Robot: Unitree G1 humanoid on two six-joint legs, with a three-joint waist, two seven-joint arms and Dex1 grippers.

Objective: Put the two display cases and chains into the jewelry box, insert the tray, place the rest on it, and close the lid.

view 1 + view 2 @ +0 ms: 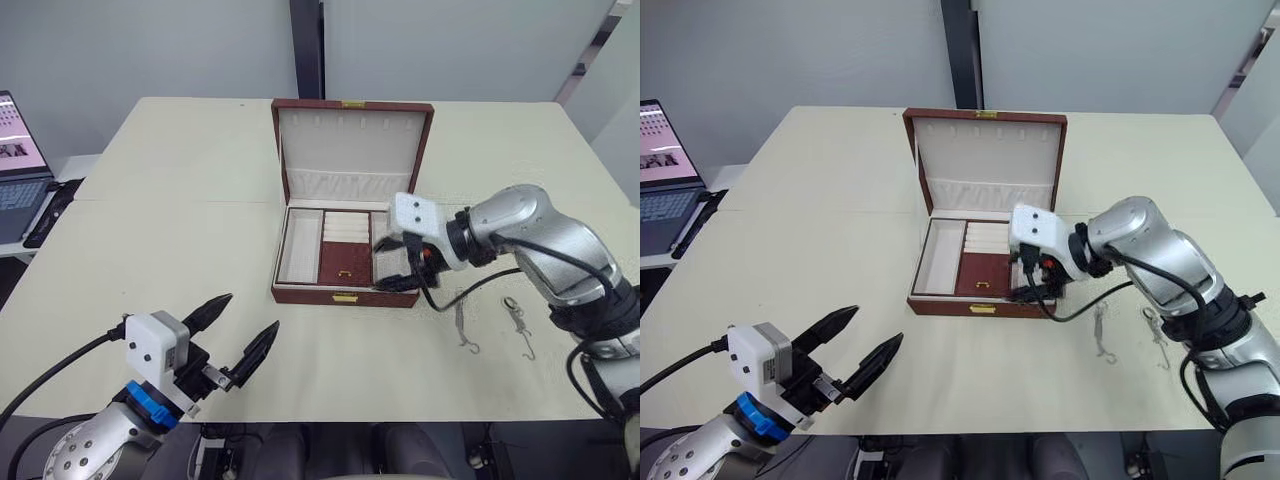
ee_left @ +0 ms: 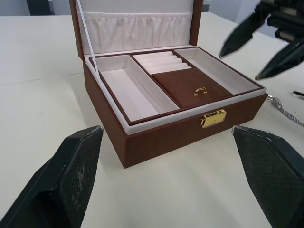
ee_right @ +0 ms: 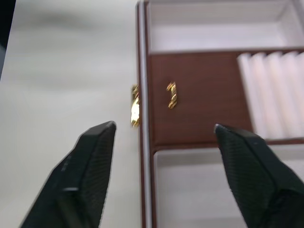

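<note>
— Jewelry box (image 1: 345, 240), item one: where is it?

— Mid-table (image 1: 180, 250), lid (image 1: 352, 150) standing open at the back, gold clasp (image 1: 345, 297) on the front wall facing me; the tray (image 1: 345, 262) sits inside it, level with the rim, cream compartments either side, ring rolls (image 1: 348, 226) at the back, brown centre cell with a small gold pull (image 2: 200, 90).

— Do the views differ?

— My head views give the whole table; two silver chains (image 1: 518, 326) lie on the tabletop to the right of the box, apart from it, each with a hook end. My left wrist view shows the box's front corner and the lid's gathered pocket (image 2: 137, 29), with a scrap of chain at the frame edge. My right wrist view looks straight down on the tray's centre cell and the clasp.

— Your claws?

— Right gripper (image 1: 392, 266): fingers spread wide, holding nothing, over the front right part of the box; whether a fingertip touches the tray I cannot tell. Left gripper (image 1: 236, 333): fingers wide, holding nothing, near the table's front edge, well apart from the box.

— Anything hidden or unclear?

— My right gripper covers the tray's right compartment in the head views; whatever lies beneath the tray is hidden; a laptop (image 1: 20, 165) is cut off at the left edge.
</note>
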